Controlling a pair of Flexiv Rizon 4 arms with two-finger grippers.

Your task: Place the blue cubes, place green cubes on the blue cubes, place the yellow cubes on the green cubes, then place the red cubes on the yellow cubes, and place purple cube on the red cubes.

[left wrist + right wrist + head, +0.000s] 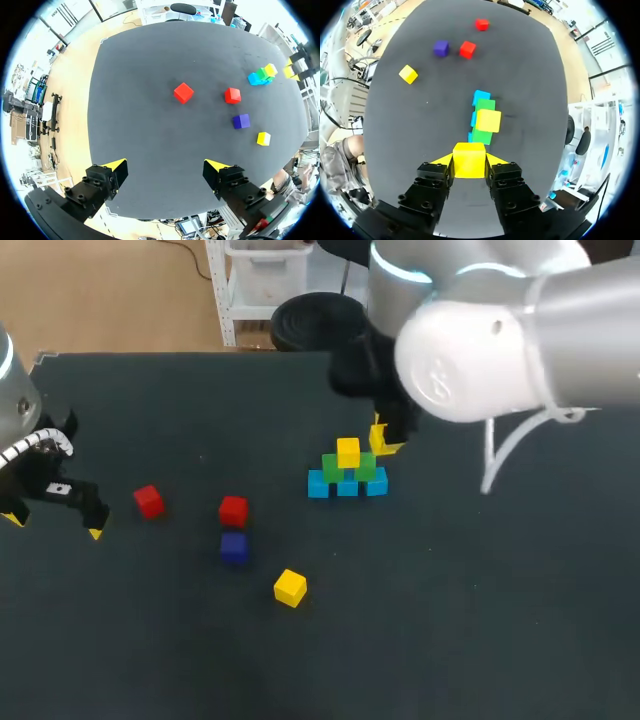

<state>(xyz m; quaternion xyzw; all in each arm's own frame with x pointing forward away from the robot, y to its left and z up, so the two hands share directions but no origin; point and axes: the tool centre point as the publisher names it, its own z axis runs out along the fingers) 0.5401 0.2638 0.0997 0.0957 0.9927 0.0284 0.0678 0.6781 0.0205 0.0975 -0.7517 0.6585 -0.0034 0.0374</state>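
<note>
Three blue cubes (347, 487) stand in a row at mid-table, with two green cubes (366, 467) on them and one yellow cube (348, 452) on top. Just behind and to the right of this stack, my right gripper (383, 440) is shut on a second yellow cube (469, 159); the stack (485, 117) lies straight ahead of its fingers. A third yellow cube (290, 587) lies loose near the front. Two red cubes (149, 501) (233, 510) and a purple cube (234, 547) rest to the left. My left gripper (166, 167) hangs open over the table's left edge, holding nothing.
My right arm's large white housing (480, 360) hangs over the back right of the table. The dark tabletop (480, 620) has bare room at front right and front left.
</note>
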